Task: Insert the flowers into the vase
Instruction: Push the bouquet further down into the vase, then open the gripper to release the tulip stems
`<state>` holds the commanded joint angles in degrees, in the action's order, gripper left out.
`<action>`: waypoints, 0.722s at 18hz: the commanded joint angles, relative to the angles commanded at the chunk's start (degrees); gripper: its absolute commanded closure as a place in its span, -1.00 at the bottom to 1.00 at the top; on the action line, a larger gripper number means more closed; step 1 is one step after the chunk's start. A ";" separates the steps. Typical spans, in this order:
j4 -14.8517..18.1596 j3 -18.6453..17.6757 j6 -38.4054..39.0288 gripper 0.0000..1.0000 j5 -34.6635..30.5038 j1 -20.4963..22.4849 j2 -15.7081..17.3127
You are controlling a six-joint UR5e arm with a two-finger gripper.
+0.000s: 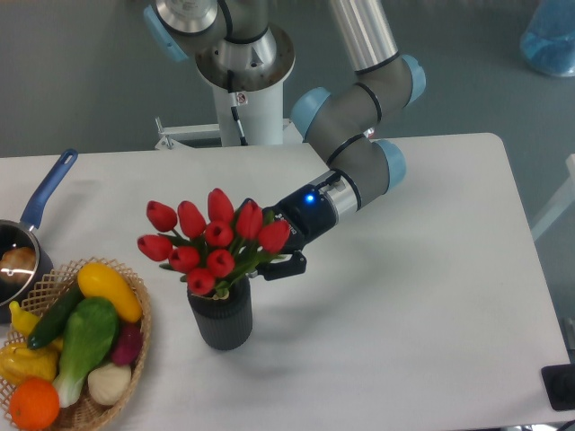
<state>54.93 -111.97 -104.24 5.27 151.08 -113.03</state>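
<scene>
The flowers (211, 241), a bunch of red tulips with green leaves, stand with their stems down in the mouth of the vase (221, 316), a short dark grey ribbed cylinder at centre-left of the table. The buds spread wider than the vase and lean a little left. My gripper (272, 260) is right against the bunch's right side, just above the vase rim. One dark finger (286, 267) shows below the rightmost bud, touching the leaves. The other finger is hidden behind the buds, so I cannot tell whether the jaws hold the stems.
A wicker basket (135, 346) of vegetables and fruit sits just left of the vase at the front left corner. A pot with a blue handle (47, 190) is at the left edge. The arm's base (244, 99) stands at the back edge.
</scene>
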 joint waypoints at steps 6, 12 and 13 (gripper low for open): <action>0.00 -0.09 -0.97 -0.22 0.00 0.00 -0.26; 0.00 -0.09 -3.69 -1.00 0.09 0.00 -0.79; 0.00 0.00 -3.69 -1.00 0.09 0.09 -0.79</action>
<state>54.93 -111.97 -107.93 5.36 151.17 -113.82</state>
